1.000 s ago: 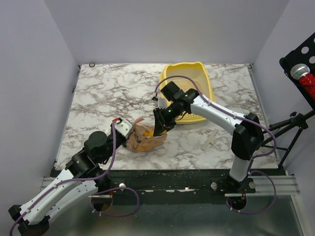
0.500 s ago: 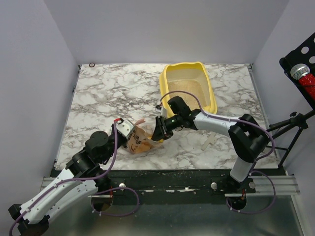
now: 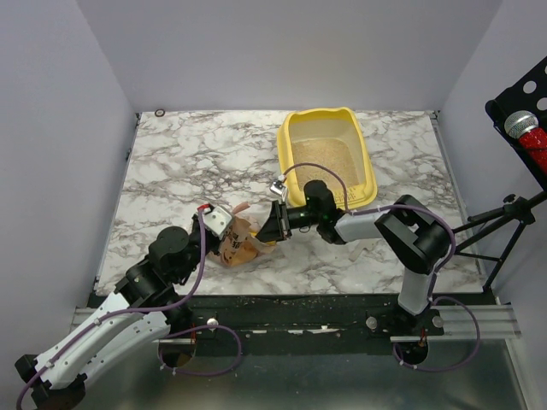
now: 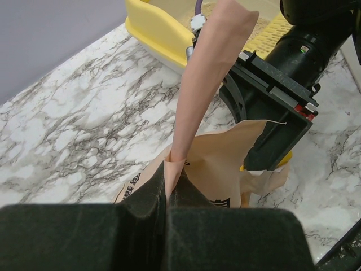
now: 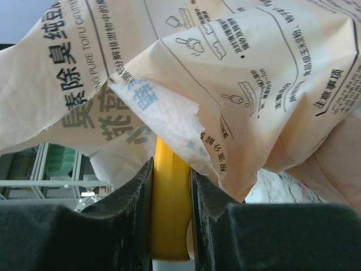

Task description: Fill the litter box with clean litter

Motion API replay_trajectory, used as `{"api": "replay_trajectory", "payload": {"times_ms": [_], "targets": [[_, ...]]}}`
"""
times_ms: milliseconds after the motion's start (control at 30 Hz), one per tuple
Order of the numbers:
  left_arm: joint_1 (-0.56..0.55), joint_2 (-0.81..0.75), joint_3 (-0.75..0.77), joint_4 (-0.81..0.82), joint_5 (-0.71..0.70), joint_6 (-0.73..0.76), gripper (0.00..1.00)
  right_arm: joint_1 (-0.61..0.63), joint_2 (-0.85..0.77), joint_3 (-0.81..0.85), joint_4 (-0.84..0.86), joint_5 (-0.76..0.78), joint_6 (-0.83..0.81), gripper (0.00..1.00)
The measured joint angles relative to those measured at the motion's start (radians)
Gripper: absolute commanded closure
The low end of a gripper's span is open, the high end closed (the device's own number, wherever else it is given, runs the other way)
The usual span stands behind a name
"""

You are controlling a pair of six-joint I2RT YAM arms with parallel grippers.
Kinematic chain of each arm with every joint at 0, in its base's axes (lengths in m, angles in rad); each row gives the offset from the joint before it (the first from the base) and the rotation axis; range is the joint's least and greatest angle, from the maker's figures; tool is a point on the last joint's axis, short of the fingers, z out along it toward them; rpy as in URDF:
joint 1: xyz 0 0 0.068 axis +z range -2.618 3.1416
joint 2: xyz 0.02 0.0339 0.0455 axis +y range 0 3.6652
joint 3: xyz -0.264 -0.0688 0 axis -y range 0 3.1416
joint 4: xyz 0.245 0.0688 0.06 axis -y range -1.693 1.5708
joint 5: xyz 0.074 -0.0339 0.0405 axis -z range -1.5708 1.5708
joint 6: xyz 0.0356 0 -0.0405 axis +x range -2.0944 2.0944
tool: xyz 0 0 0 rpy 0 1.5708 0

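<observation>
Position, overhead view: litter box (image 3: 284, 141) sits at the far edge of the marble desk (image 3: 188, 162), a little right of centre, long side running away from me. Clean litter (image 3: 325, 155) lies inside it as a beige grainy layer over the floor of the tray. From my left wrist camera the near corner of the litter box (image 4: 155, 31) shows at the top of the view, beyond the bag.

Left pincer (image 3: 224, 241): pressed together on a thin fold of the litter bag (image 3: 244, 248). From the wrist, my fingertips (image 4: 167, 186) meet with the pinkish-tan paper caught between them, and a long strip of the bag (image 4: 220, 169) rises from that pinch toward the tray.

Right pincer (image 3: 272, 229): low over the desk, reaching in from the right, at the right edge of the bag and just short of the tray's near left corner. My right wrist camera shows the pincer (image 5: 171, 169) clamped on a yellow-orange plastic piece (image 5: 169, 209), which fills the gap between both fingers. Crumpled bag paper (image 5: 225, 84) with dark printed characters and small pictograms hangs right over it, touching the fingertips.

Bag is held up crumpled off the desk between my two pincers, well apart from the tray's far end.
</observation>
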Motion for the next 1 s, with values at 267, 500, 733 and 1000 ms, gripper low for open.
{"api": "replay_trajectory", "payload": {"times_ms": [267,500,733,1000], "targets": [[0.001,0.0,0.0,0.004,-0.009,0.003,1.0,0.0,0.008,-0.07,0.229,-0.006,0.072,0.99],[0.001,0.0,0.0,0.006,-0.009,0.003,1.0,-0.017,0.003,-0.151,0.417,-0.005,0.143,1.0],[0.001,0.0,0.0,0.008,-0.008,0.004,1.0,-0.048,-0.02,-0.234,0.505,-0.006,0.228,1.0],[0.001,0.0,0.0,0.015,-0.008,0.004,1.0,-0.068,-0.134,-0.309,0.52,-0.006,0.23,1.0]]}}
